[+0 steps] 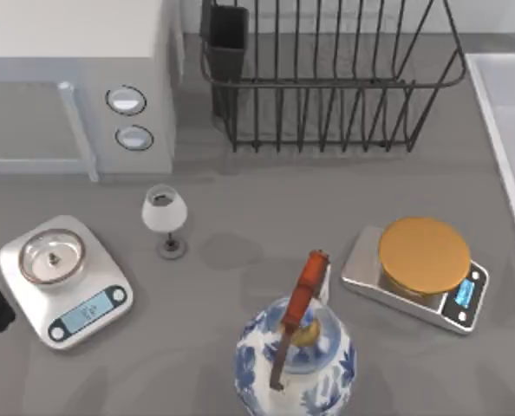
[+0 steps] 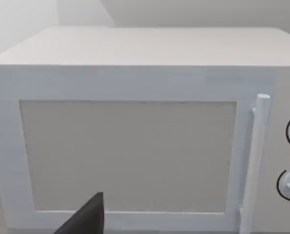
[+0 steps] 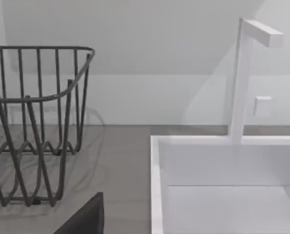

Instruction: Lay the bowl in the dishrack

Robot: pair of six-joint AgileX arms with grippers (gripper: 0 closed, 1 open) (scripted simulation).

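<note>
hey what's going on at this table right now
Nothing is being handled yet. The blue and white teapot sits at the table's near edge with an orange handle across it, between two scales. The dishrack stands at the back, with no bowl in it. The left arm is parked at the left edge, facing the microwave; the right wrist camera faces the sink.

A black wire dishrack (image 1: 327,87) stands on the grey bench (image 1: 240,251) beside a white box-shaped microwave (image 1: 75,78). The rounded ceramic teapot (image 1: 296,364) is white with blue floral patterning, and the silver kitchen scale (image 1: 418,277) carries an orange-gold round plate (image 1: 424,256).
</note>
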